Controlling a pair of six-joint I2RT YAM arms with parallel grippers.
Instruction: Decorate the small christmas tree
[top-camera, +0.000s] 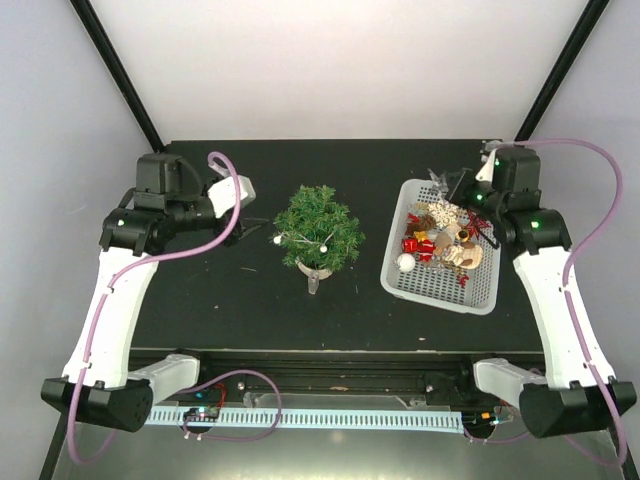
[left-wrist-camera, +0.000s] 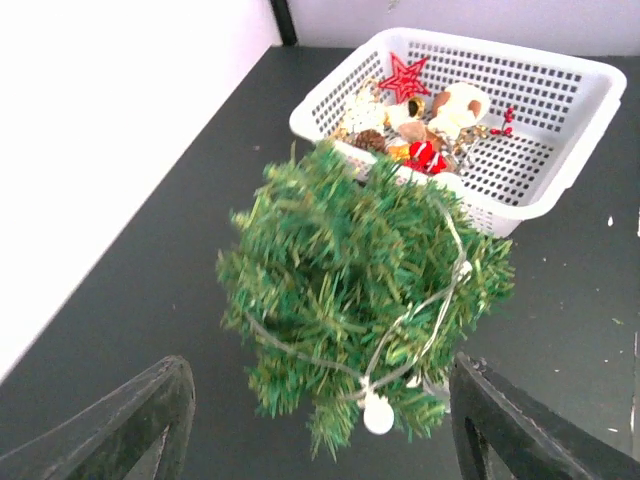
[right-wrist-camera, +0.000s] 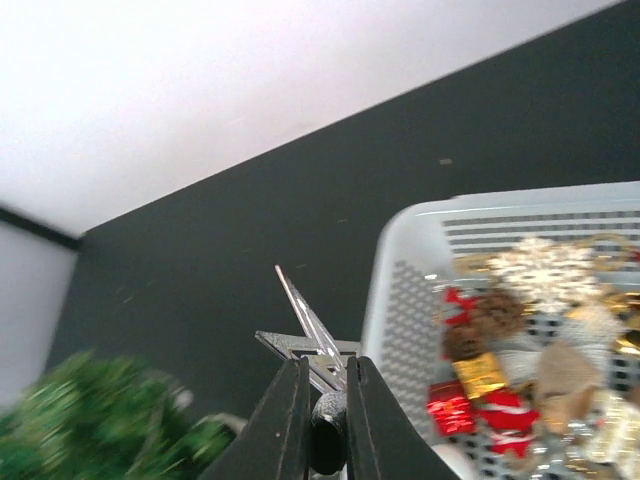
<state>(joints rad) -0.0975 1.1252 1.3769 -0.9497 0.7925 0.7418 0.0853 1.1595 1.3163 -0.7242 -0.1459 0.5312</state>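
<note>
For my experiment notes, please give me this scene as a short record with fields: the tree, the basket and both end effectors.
tree: the small christmas tree, left of the basket, with a light string and a white bulb on it
basket: white mesh basket, holds mixed ornaments, among them a red star
left end effector: open, at the tree's left side, holding nothing
right end effector: shut on a silver star ornament, over the basket's far left corner

White basket (top-camera: 440, 285) of ornaments (top-camera: 445, 240) on black table (top-camera: 200, 295); silver star (right-wrist-camera: 310, 330) near it.
</note>
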